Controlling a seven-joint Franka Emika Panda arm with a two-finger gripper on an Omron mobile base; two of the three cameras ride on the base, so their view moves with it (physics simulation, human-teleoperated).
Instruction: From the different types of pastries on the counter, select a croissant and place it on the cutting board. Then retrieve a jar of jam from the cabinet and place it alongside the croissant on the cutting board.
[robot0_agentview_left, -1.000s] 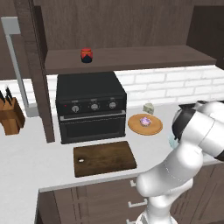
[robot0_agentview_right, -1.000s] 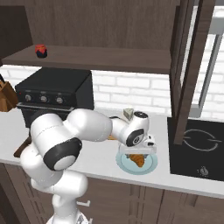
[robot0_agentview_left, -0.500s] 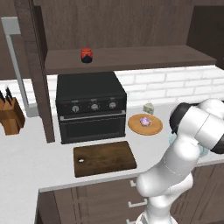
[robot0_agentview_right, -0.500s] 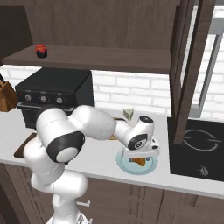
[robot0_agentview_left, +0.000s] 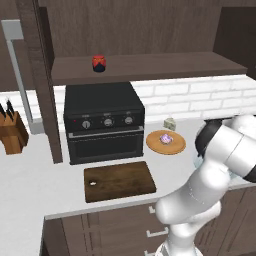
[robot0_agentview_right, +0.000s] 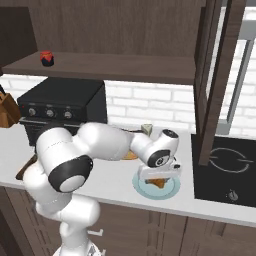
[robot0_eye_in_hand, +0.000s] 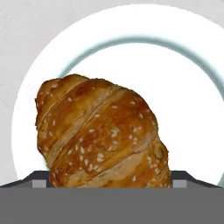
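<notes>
My fingers hide the lower part of the croissant in the hand view, so I cannot tell whether they touch it. In the right base view my hand covers most of the croissant and the far part of the plate under it. In the left base view my own arm hides both. A small pale thing behind the round plate is too small to tell.

White brick backsplash; dark drawers
</notes>
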